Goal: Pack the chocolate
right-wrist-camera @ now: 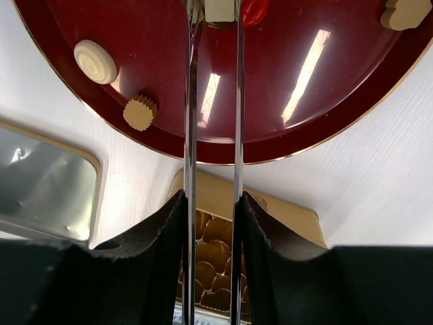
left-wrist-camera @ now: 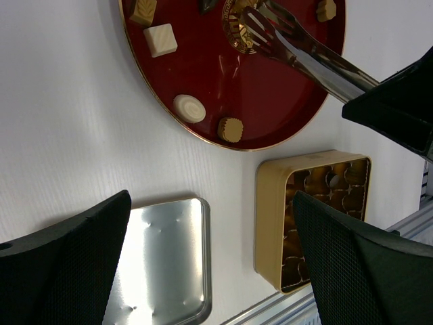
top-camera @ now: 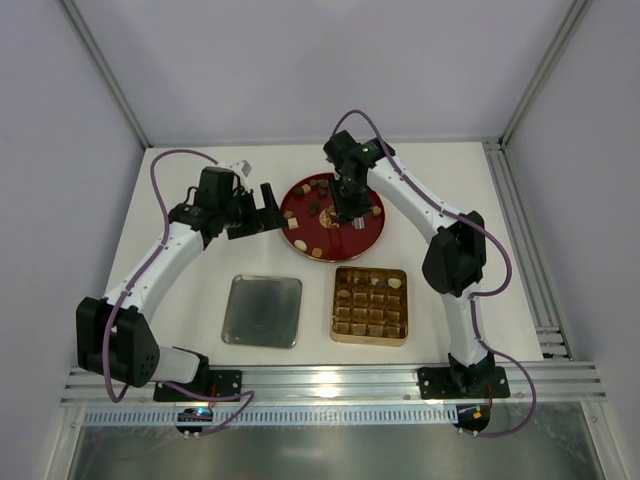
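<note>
The right tool (right-wrist-camera: 211, 200) clamps tongs (right-wrist-camera: 191, 101) whose tips bracket a cream chocolate (right-wrist-camera: 219, 9) on the red plate (right-wrist-camera: 270, 147) (the left tool (left-wrist-camera: 211, 203) gapes empty), and a weak squeeze could drop it.

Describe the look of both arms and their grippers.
Both arms are built alike: white tubular links, as on the left arm and right arm, joined by chunky black joint housings. A purple cable loops loosely along each. The left gripper and right gripper have broad black fingers with a fine mesh-like texture.
</note>
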